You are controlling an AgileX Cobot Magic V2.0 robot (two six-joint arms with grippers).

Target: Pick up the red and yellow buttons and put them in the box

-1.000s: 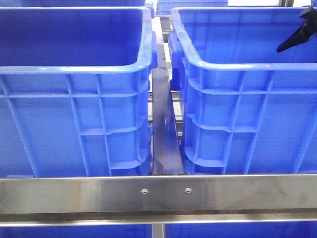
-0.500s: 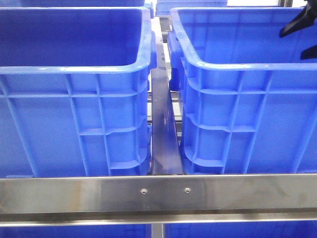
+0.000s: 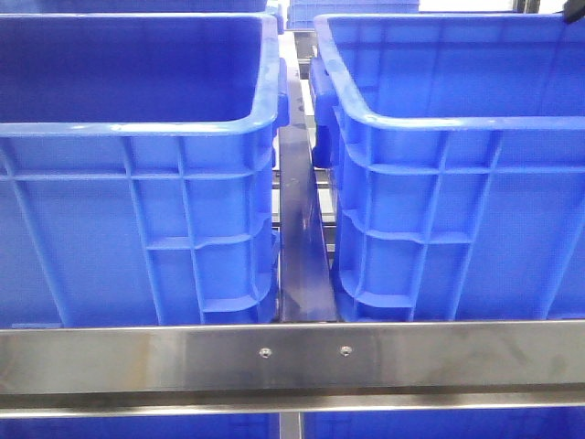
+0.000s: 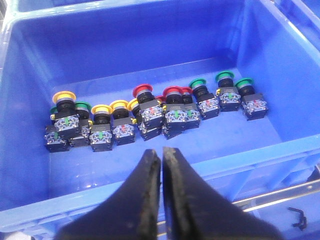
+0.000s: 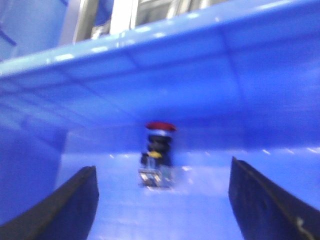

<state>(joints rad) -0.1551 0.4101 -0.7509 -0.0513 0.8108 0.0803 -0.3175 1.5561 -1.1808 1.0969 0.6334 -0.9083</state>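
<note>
Probably the small red button (image 5: 160, 150) near the box's (image 5: 210, 65) back wall is light, hard and slippery, so the wide-open right hand (image 5: 162, 210) should pinch its square body, while the left hand (image 4: 161, 165) is closed on nothing.

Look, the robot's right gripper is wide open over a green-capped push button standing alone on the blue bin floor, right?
Nearly. The right gripper is wide open, and one push button does stand alone on the floor of the blue plastic bin, but its cap is red, not green. The right wrist view shows this, though blurred. The green-capped buttons lie in the other bin, seen in the left wrist view.
</note>
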